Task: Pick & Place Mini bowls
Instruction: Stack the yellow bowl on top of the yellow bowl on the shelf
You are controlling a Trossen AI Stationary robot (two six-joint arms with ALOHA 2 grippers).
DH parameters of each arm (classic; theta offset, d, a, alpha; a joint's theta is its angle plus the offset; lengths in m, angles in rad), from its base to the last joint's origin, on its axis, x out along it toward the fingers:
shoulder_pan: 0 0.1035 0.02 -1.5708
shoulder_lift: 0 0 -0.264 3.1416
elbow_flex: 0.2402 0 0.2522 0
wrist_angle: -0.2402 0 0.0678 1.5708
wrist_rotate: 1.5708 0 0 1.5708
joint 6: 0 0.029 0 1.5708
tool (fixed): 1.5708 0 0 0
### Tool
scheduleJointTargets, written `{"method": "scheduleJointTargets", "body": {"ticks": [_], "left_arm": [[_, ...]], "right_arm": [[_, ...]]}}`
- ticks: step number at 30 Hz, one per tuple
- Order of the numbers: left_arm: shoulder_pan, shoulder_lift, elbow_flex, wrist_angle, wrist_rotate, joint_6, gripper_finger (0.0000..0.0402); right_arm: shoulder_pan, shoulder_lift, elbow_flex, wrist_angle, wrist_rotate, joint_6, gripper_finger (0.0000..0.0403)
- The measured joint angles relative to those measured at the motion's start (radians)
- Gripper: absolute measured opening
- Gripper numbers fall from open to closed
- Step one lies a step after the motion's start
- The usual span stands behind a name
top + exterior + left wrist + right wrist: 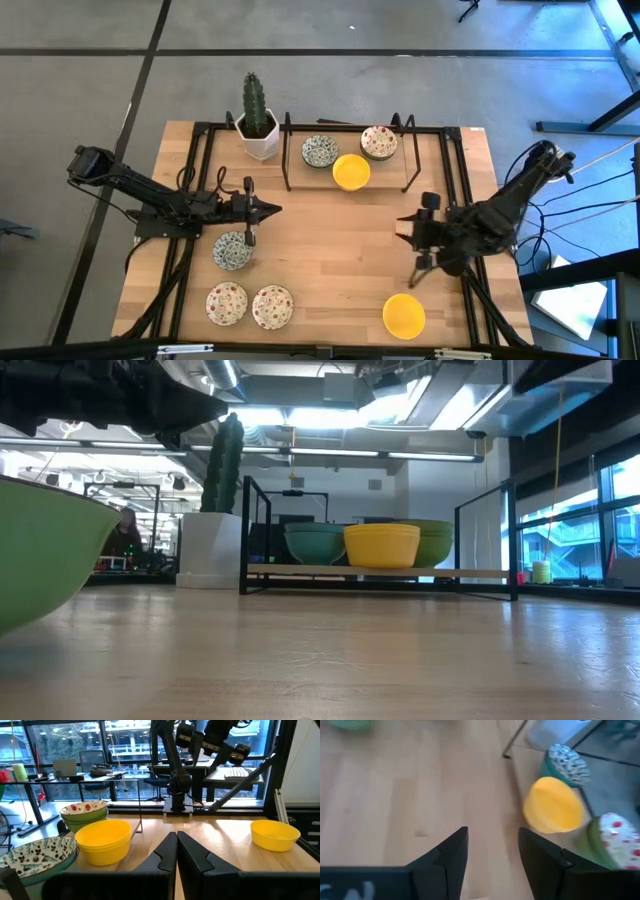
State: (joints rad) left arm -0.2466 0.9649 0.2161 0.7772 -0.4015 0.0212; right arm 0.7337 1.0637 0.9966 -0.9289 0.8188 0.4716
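- Currently no bowl held by either arm.
- Left gripper (268, 209) clenched, fingers (170, 852) pressed together on nothing, hovering left of centre just beyond the patterned bowl (232, 250); probably parked between picks.
- Right gripper (408, 231) released, jaws apart with bare table between them, right of centre and pointing toward the middle; likely readied for a grab.
- Rack (347, 186) at the far edge holding three stacks of bowls: blue-green one (320, 151) on the left, yellow one (351, 171) in the middle, speckled one (379, 142) on the right; apparently the drop-off, judged from the task.
- Four bowls loose on the table: patterned bowl near left, two speckled bowls (249, 305) side by side at the near-left edge, lone yellow bowl (403, 315) at near right.
- Lone yellow bowl nearest the right gripper, near-left ones within the left arm's reach; a sensible split, as a guess.
- Cactus pot (258, 137) at the far left corner, just beside the rack; not for moving.
- In the way: rack's upright rods and front bar, needing an approach from above; space among the three racked stacks tight, so some risk of knocking one.
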Motion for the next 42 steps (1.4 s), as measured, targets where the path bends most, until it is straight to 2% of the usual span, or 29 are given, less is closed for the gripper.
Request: {"method": "scheduleJointTargets", "body": {"ticks": [3,5,11,14,20,28,38,42], "left_arm": [[0.000,0.000,0.000,-0.004,0.000,0.000,0.0004],[0.000,0.000,0.000,-0.011,0.000,0.000,0.0003],[0.000,0.000,0.000,-0.017,0.001,-0.011,0.0004],[0.000,0.000,0.000,-0.029,0.002,-0.019,0.0007],[0.000,0.000,0.000,-0.029,0.001,-0.025,0.0008],[0.000,0.000,0.000,-0.056,0.000,-0.027,0.0008],[0.000,0.000,0.000,-0.063,-0.026,-0.045,0.0006],[0.000,0.000,0.000,-0.067,-0.026,-0.052,0.0008]], "right_arm": [[0.033,-0.064,-0.074,0.042,-0.007,0.054,0.0173],[0.034,-0.088,-0.128,0.046,-0.053,0.111,0.0173],[0.031,-0.098,-0.243,0.061,-0.270,0.346,0.0173],[0.031,-0.098,-0.272,0.138,-0.378,0.403,0.0173],[0.031,-0.086,-0.299,0.326,-0.534,0.354,0.0173],[0.031,0.023,-0.300,0.307,-0.613,0.340,0.0173],[0.031,0.147,-0.300,0.409,-0.689,0.353,0.0173],[0.031,0.173,-0.300,0.429,-0.763,0.404,0.0173]]}}
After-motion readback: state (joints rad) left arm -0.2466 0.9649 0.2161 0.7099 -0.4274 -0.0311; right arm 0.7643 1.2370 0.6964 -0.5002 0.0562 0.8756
